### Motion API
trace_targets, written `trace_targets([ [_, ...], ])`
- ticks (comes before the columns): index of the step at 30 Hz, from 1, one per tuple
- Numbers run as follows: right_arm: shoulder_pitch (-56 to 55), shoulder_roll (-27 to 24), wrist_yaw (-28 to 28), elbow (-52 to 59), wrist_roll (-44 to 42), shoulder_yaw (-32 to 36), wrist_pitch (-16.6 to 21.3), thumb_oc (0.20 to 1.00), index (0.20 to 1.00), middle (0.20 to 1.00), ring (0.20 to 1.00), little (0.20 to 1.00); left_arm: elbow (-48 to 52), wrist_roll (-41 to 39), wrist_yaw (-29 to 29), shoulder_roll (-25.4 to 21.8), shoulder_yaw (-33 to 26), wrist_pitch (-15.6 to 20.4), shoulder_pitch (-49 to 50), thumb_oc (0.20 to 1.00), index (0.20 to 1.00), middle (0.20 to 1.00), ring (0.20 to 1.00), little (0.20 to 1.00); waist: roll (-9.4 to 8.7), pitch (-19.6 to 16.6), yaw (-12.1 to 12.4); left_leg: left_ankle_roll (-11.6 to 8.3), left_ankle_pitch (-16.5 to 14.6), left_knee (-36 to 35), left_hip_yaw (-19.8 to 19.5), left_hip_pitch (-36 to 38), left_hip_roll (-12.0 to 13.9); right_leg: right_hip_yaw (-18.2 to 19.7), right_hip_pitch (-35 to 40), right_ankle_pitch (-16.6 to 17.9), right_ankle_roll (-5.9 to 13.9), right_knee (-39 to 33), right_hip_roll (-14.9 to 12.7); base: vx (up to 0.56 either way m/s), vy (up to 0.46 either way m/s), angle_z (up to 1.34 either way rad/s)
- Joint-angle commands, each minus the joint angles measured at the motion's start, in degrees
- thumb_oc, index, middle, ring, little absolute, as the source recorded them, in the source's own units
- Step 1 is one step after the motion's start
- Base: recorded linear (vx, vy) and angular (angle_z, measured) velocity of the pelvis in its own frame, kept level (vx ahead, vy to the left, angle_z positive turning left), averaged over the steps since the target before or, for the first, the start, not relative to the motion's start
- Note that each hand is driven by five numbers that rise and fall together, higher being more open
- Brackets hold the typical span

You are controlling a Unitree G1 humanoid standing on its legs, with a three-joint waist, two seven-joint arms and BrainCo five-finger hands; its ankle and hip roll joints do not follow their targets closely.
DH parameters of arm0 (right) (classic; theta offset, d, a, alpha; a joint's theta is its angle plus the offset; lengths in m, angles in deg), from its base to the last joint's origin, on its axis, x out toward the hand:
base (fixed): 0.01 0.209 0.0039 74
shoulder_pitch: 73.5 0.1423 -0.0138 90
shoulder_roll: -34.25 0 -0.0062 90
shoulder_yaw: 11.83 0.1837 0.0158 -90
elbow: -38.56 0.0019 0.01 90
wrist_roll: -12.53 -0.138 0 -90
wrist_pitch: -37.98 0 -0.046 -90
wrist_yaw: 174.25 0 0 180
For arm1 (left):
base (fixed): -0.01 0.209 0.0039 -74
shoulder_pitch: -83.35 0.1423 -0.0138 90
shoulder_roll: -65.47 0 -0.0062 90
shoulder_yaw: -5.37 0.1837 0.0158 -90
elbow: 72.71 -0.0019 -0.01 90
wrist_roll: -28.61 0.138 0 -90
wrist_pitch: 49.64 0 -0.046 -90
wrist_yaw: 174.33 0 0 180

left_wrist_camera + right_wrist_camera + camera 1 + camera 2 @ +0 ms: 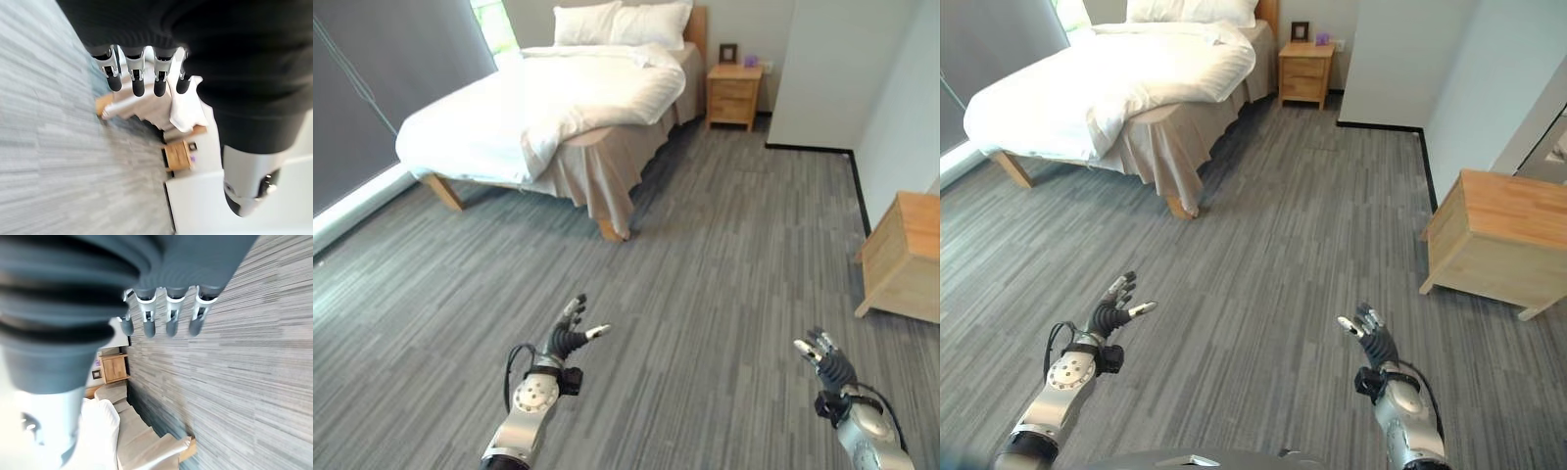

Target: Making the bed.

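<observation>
In the left eye view the bed (607, 147) stands well ahead across the grey floor (705, 255), its white duvet (538, 108) bunched and folded back at the near corner so that the beige skirt (597, 176) shows beneath, with two pillows (622, 24) at the head and a wooden nightstand (734, 95) just beside the far side; the left hand (570, 335) hangs low over the floor with fingers spread and nothing in it, well apart from the bed. In the right eye view the right hand (1371, 338) likewise hovers over bare floor, fingers straight and relaxed, empty, with a wooden cabinet (1494, 240) off to its right by the wall. In the left wrist view the fingers (138, 78) reach out straight in a row, with the bed and nightstand small beyond them. In the right wrist view the fingers (171, 316) are also extended, and the bed's corner shows past them. The duvet looks soft, light and bulky, likely to sag and slide on itself, so a pinch on the turned-back edge near the foot corner, one hand each side, seems the best hold for drawing it flat
</observation>
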Motion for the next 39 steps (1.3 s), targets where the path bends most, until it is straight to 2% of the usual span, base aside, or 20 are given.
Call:
trace_targets([
  [1, 1.8, 2.5, 0.9, 0.3, 3.9, -0.4, 2.3, 1.0, 1.0, 1.0, 1.0, 1.0, -2.3, -3.3, -1.8, 0.2, -0.5, 1.1, -1.6, 1.0, 1.0, 1.0, 1.0, 1.0, -5.1, -0.4, 0.3, -3.47, 3.7, -3.0, -2.6, -0.4, 0.9, 1.6, 5.1, 5.3, 9.16, -7.0, -8.4, 0.0, 0.0, 0.0],
  [4, 1.0, 4.8, 1.8, 3.5, 2.5, -0.3, 2.9, 1.0, 1.0, 1.0, 1.0, 1.0, -0.9, -4.5, -3.1, 1.8, -1.6, 1.2, -1.2, 1.0, 1.0, 1.0, 1.0, 1.0, -5.35, 0.2, 0.4, -3.34, 3.6, -3.0, -2.4, -0.5, 0.8, 1.6, 5.1, 5.2, 9.08, -7.0, -8.5, 0.0, 0.0, 0.0],
  [13, 2.0, 4.2, 2.3, 7.8, 6.4, -2.1, 3.7, 1.0, 1.0, 1.0, 1.0, 1.0, 2.2, -4.1, -4.8, 1.3, -2.9, 1.9, -0.7, 1.0, 1.0, 1.0, 1.0, 1.0, -5.79, 1.8, 0.8, -2.48, 3.2, -3.0, -1.9, -1.5, 0.1, 2.0, 3.8, 5.7, 9.68, -6.5, -9.4, 0.0, 0.033, -0.02],
  [18, 2.4, 6.1, 1.5, 8.5, -2.8, -2.7, 3.2, 1.0, 1.0, 1.0, 1.0, 1.0, 4.9, -0.5, -6.2, -0.5, -3.4, 0.5, -0.9, 1.0, 1.0, 1.0, 1.0, 1.0, -6.02, 2.6, 1.2, -1.67, 2.8, -2.7, -1.9, -2.4, -0.8, 2.6, 2.4, 5.4, 10.2, -4.2, -10.5, 0.03, 0.069, -0.01],
  [20, 2.7, 5.9, 0.1, 9.6, -4.0, -4.0, 2.9, 1.0, 1.0, 1.0, 1.0, 1.0, 5.7, -0.2, -6.1, -1.1, -3.4, 0.5, -1.3, 1.0, 1.0, 1.0, 1.0, 1.0, -5.82, 3.7, 1.4, -0.86, 2.2, -2.5, -1.9, -2.7, -1.1, 3.5, -0.9, 4.9, 10.5, 1.6, -11.2, 0.01, 0.092, -0.03],
  [22, 2.8, 6.0, -0.3, 10.2, -4.1, -4.5, 2.9, 1.0, 1.0, 1.0, 1.0, 1.0, 5.5, 0.1, -6.2, -1.2, -3.4, 0.5, -1.7, 1.0, 1.0, 1.0, 1.0, 1.0, -5.8, 4.2, 1.4, -0.5, 2.0, -2.4, -1.6, -2.7, -1.2, 4.2, -2.4, 5.1, 10.7, 4.5, -11.4, 0.03, 0.074, -0.09],
  [25, 1.9, 6.1, -1.4, 10.4, -4.2, -5.7, 2.3, 1.0, 1.0, 1.0, 1.0, 1.0, 7.4, 0.5, -5.5, -1.9, -3.9, 0.0, -0.9, 1.0, 1.0, 1.0, 1.0, 1.0, -5.08, 6.1, 0.7, 1.04, 1.1, -2.0, -1.9, -1.1, -1.5, 5.0, -8.6, 11.2, 10.75, 19.2, -12.6, 0.13, 0.11, -0.17],
  [27, 2.3, 6.3, -1.6, 10.2, -4.4, -6.5, 2.2, 1.0, 1.0, 1.0, 1.0, 1.0, 8.0, 0.4, -5.3, -2.4, -4.5, -0.2, -0.5, 1.0, 1.0, 1.0, 1.0, 1.0, -4.45, 6.9, 0.0, 1.35, 0.2, -1.8, -1.7, -0.3, -1.2, 5.6, -12.8, 11.4, 10.7, 25.0, -12.3, 0.23, 0.067, -0.01],
  [28, 2.4, 6.6, -2.0, 10.4, -4.7, -6.7, 1.9, 1.0, 1.0, 1.0, 1.0, 1.0, 8.0, 0.2, -5.3, -2.4, -5.1, 0.0, -0.2, 1.0, 1.0, 1.0, 1.0, 1.0, -4.24, 7.1, -0.7, 0.81, -0.4, -2.0, -1.8, 1.5, -0.9, 5.5, -16.1, 10.2, 10.45, 22.3, -11.4, 0.38, -0.022, 0.01],
  [30, 1.9, 6.2, -2.5, 11.4, -4.5, -6.8, 1.6, 1.0, 1.0, 1.0, 1.0, 1.0, 8.3, -0.2, -5.3, -2.2, -5.6, 0.2, 0.1, 1.0, 1.0, 1.0, 1.0, 1.0, -4.46, 7.1, -1.6, -0.31, -1.8, -2.8, -2.5, 3.9, -0.8, 4.5, -17.2, 9.3, 10.45, 15.1, -11.2, 0.35, -0.072, -0.07],
  [31, 1.9, 6.2, -2.5, 11.4, -4.5, -6.8, 1.6, 1.0, 1.0, 1.0, 1.0, 1.0, 8.3, -0.3, -5.3, -2.2, -5.6, 0.2, 0.1, 1.0, 1.0, 1.0, 1.0, 1.0, -4.22, 7.3, -1.8, -0.38, -1.9, -2.8, -2.7, 4.2, -0.5, 4.2, -16.7, 9.3, 10.42, 14.8, -11.0, 0.42, -0.156, 0.08],
  [32, 1.3, 5.4, -2.8, 12.2, -4.1, -6.7, 1.6, 1.0, 1.0, 1.0, 1.0, 1.0, 8.3, 0.0, -5.2, -2.1, -5.6, 0.4, 0.0, 1.0, 1.0, 1.0, 1.0, 1.0, -4.54, 7.6, -3.5, -1.71, -3.7, -3.0, -4.9, 7.1, -0.1, 4.9, -17.7, 11.6, 11.37, 3.2, -10.1, 0.44, -0.171, 0.2],
  [33, 1.2, 5.0, -2.8, 12.8, -3.8, -6.7, 1.7, 1.0, 1.0, 1.0, 1.0, 1.0, 8.4, 0.2, -5.3, -2.3, -5.6, 0.5, -0.3, 1.0, 1.0, 1.0, 1.0, 1.0, -4.87, 7.6, -4.2, -2.22, -3.9, -3.0, -5.8, 7.7, 0.0, 6.8, -18.8, 12.7, 11.83, 0.3, -9.7, 0.44, -0.169, 0.42],
  [34, 1.1, 5.0, -2.8, 12.9, -3.8, -6.7, 1.6, 1.0, 1.0, 1.0, 1.0, 1.0, 8.4, 0.2, -5.3, -2.2, -5.6, 0.5, -0.3, 1.0, 1.0, 1.0, 1.0, 1.0, -4.57, 7.7, -4.3, -2.28, -4.1, -3.0, -5.8, 7.9, 0.3, 6.6, -18.3, 12.8, 11.81, -0.1, -9.4, 0.3, -0.105, 0.45],
  [35, 1.1, 4.7, -2.6, 13.8, -3.6, -6.7, 1.6, 1.0, 1.0, 1.0, 1.0, 1.0, 8.3, -0.5, -5.5, -2.0, -5.3, 0.7, -0.9, 1.0, 1.0, 1.0, 1.0, 1.0, -4.68, 7.6, -5.1, -2.86, -5.0, -3.0, -6.8, 9.2, 1.0, 8.4, -19.3, 14.0, 12.4, -3.2, -8.8, 0.49, -0.194, 0.64],
  [36, 0.7, 4.5, -2.9, 15.3, -3.1, -6.7, 1.6, 1.0, 1.0, 1.0, 1.0, 1.0, 8.5, -1.0, -5.4, -1.2, -4.5, 0.8, -1.8, 1.0, 1.0, 1.0, 1.0, 1.0, -4.81, 7.4, -5.8, -3.67, -5.7, -3.0, -8.4, 11.5, 1.8, 8.6, -20.8, 15.3, 13.09, -3.4, -8.7, 0.64, -0.282, 0.87],
  [38, -1.2, 3.3, -3.7, 16.7, -2.2, -5.1, 1.4, 1.0, 1.0, 1.0, 1.0, 1.0, 10.4, 1.2, -3.8, -1.6, -3.1, 0.9, -1.1, 1.0, 1.0, 1.0, 1.0, 1.0, -4.44, 6.9, -6.2, -4.5, -4.3, -1.7, -11.4, 12.8, 3.6, 8.9, -20.5, 14.5, 12.0, 0.4, -8.4, 0.45, -0.24, 1.17],
  [39, -1.3, 3.3, -3.7, 16.8, -2.2, -5.1, 1.4, 1.0, 1.0, 1.0, 1.0, 1.0, 10.4, 1.2, -3.8, -1.6, -3.0, 0.8, -1.0, 1.0, 1.0, 1.0, 1.0, 1.0, -4.34, 6.8, -6.3, -4.53, -4.4, -1.7, -11.5, 12.7, 3.7, 8.7, -20.5, 14.4, 11.97, 0.6, -8.4, 0.37, -0.243, 1.32],
])
